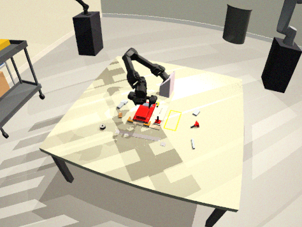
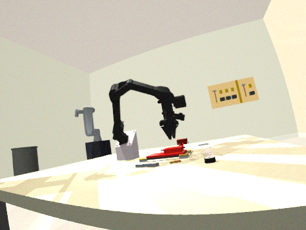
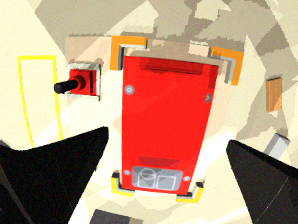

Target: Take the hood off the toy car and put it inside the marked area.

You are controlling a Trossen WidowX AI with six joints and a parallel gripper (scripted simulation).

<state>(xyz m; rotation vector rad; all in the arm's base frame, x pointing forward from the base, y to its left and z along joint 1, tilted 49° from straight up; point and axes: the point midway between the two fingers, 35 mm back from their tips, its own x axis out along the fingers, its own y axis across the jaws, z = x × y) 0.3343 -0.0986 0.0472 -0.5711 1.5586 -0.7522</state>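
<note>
No readable text anywhere; wall board [image 2: 233, 92] seemingly shows only pictograms

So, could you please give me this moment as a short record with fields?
gripper: open, holding nothing, above the car
hood: red panel, on the toy car, not yet grasped
marked area: yellow outline on the table, beside the car, nothing inside
nearby: small red part beyond the outline
task stage: approach, before grasp

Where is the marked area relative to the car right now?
In the top view the yellow-outlined marked area lies on the table just right of the red toy car; in the wrist view it shows at the left edge, beyond the small red part.
</note>
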